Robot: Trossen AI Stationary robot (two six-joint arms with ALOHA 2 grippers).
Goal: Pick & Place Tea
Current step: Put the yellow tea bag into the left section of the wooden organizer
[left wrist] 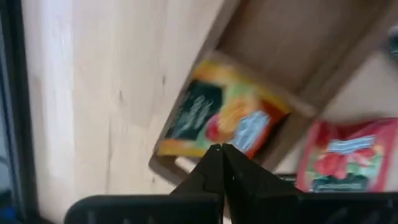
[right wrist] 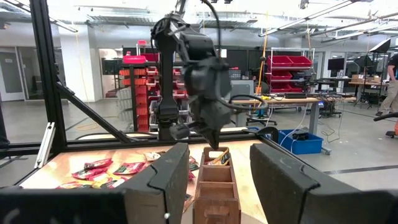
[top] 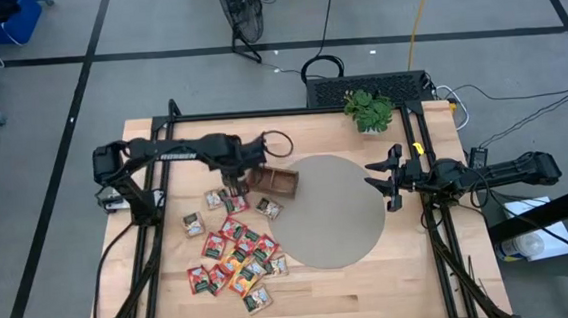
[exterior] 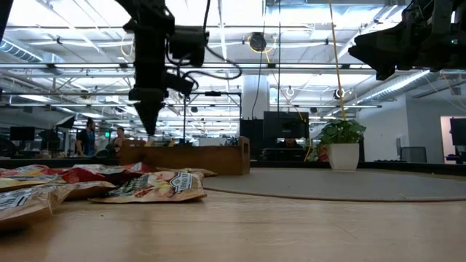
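Several small red and yellow tea sachets [top: 232, 251] lie flat on the table's left half; they also show in the low view [exterior: 145, 185]. The brown wooden tray [top: 274, 183] sits just beyond them. One yellow sachet [left wrist: 217, 118] lies tilted over the tray's end wall [left wrist: 298, 106], partly in the end compartment. My left gripper [top: 233, 179] is shut and points down right above that sachet [right wrist: 219, 158]. My right gripper [top: 384, 177] hangs open and high over the round grey mat [top: 338, 210], facing the tray [right wrist: 217, 186]. My left gripper [left wrist: 221, 149] comes from above with its shut fingertips right at the yellow sachet's edge [left wrist: 205, 146]. The fingers themselves hide that spot, so I cannot tell whether they touch it.
A small green potted plant [top: 369, 110] stands at the table's far edge, behind the mat [exterior: 342, 182]. Black frame rails run along the table's left and right sides. Bare wood lies to the right of the mat and along the near edge.
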